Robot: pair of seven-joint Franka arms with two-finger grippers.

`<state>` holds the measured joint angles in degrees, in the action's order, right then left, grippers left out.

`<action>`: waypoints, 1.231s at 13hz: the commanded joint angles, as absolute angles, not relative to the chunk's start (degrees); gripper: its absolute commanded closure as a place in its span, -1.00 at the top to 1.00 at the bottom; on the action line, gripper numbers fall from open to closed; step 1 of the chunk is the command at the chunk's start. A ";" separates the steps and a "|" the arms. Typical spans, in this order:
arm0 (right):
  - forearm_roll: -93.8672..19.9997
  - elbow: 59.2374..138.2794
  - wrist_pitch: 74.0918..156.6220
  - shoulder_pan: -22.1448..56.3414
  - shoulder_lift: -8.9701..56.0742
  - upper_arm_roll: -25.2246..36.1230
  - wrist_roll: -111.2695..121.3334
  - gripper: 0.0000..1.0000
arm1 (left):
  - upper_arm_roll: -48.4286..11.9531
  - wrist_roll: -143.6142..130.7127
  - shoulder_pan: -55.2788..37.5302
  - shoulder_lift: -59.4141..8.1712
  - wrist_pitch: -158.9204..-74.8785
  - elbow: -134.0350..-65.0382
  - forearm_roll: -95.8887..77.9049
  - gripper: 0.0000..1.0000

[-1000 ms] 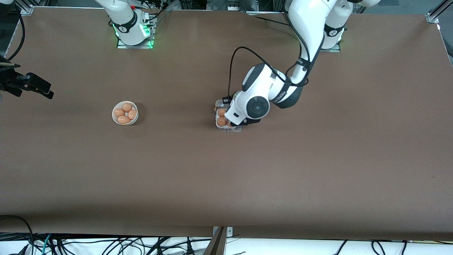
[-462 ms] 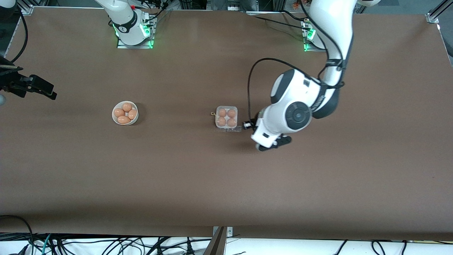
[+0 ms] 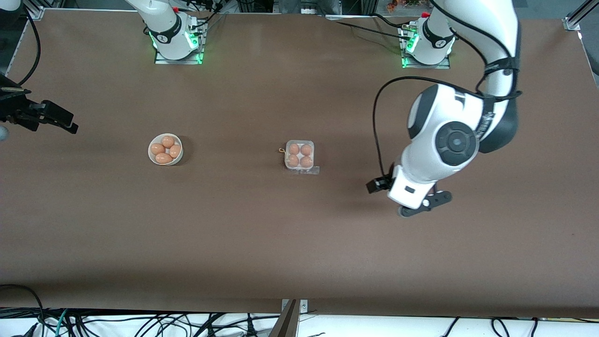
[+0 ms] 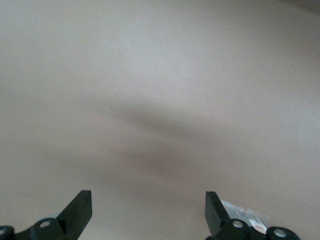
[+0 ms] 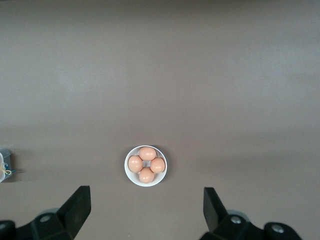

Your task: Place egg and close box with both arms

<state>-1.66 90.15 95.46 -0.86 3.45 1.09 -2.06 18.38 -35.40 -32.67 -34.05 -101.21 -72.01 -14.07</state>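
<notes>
Front view is showing the box [image 3: 300, 156] sitting mid-table, lid down over four eggs, roughly square, so its long axis is unclear. The left gripper [image 4: 149, 212] is hanging spread and empty over bare table; the right gripper [image 5: 147, 212], spread, is waiting.

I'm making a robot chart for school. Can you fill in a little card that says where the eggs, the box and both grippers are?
box: mid-table, lid shut, four brown eggs inside
bowl: white, toward the right arm's end, four brown eggs in it
left gripper: over bare table toward the left arm's end, jaws open, holding nothing
right gripper: at the table's edge at the right arm's end, waiting, jaws open, holding nothing
</notes>
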 commanded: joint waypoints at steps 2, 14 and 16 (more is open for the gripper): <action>-2.29 90.79 96.50 -1.41 3.16 0.97 -2.46 1.00 | 18.11 -34.37 -29.45 -33.84 -100.37 -70.75 -11.95 1.00; -2.11 90.62 96.86 -1.32 3.96 0.88 -2.46 1.00 | 6.68 -11.17 -10.46 -14.79 -98.17 -82.94 2.54 1.00; -2.02 90.62 96.68 -1.32 3.96 0.88 -2.46 1.00 | 6.59 -9.50 -10.46 -10.22 -98.26 -87.43 2.55 1.00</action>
